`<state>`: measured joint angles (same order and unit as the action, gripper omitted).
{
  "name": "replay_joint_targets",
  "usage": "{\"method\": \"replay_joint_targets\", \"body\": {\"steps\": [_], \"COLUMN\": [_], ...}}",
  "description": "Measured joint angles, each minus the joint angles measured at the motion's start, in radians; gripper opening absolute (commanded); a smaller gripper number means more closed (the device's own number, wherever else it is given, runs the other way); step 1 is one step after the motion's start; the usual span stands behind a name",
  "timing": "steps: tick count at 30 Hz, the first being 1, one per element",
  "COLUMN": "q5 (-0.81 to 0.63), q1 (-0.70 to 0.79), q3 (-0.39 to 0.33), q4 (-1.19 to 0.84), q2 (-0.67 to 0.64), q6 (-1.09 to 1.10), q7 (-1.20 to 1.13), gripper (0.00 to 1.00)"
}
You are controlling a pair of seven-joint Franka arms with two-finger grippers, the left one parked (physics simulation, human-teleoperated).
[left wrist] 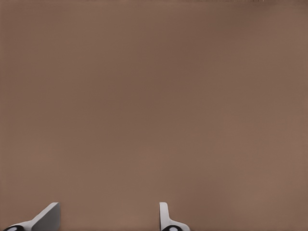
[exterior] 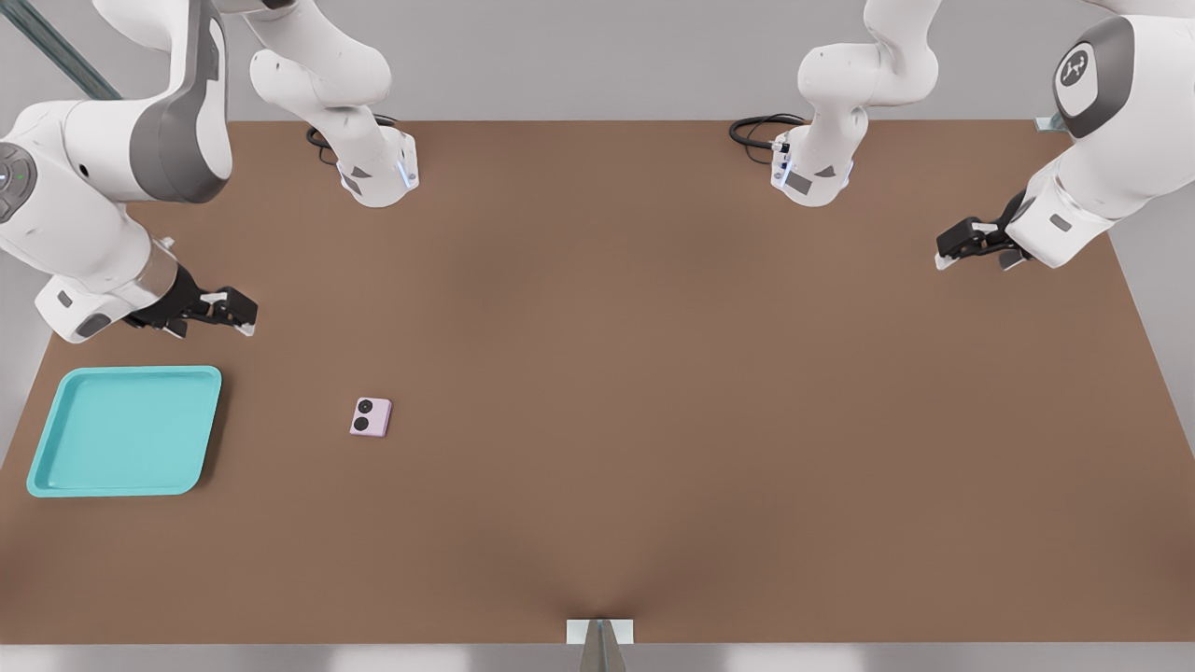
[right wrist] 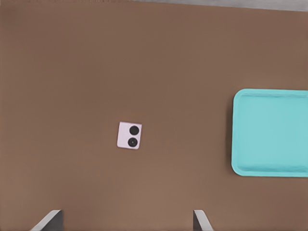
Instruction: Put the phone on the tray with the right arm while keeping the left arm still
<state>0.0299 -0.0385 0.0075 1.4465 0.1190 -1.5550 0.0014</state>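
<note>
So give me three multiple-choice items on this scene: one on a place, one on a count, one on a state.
1. Where does the phone lie?
A. inside the tray
B. on the table, at the front view's right of the tray
C. between the tool's fingers

2. How many round black lenses show on the phone?
A. one
B. two
C. four

3. How is the working arm's tool?
A. open, holding nothing
B. shut on the phone
C. resting in the tray

Answers: 1 B, bare brown table separates phone and tray. 2 B, the right wrist view shows two. 3 A, its fingers stand apart above the table, beyond the tray.
</note>
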Motion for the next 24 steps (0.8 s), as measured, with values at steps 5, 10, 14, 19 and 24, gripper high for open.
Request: {"method": "replay_joint_targets", "body": {"steps": [5,10,14,19,24], "q5": [0.002,0.005,0.004,0.001,0.001], "q1": [-0.006,-0.066,-0.065,-0.003,0.074], "q3": [0.036,0.065,0.082,0.081,0.120], "q4": [0.001,0.151,0.343,0.364,0.427], "q2": [0.091,0.221,0.279,0.405,0.487], "q6": [-0.043,-0.207,-0.407,-0.607,-0.781], "q7": [0.005,0.041,0.096,0.160,0.200], "gripper": [1.00,1.00,1.00,1.00,1.00]}}
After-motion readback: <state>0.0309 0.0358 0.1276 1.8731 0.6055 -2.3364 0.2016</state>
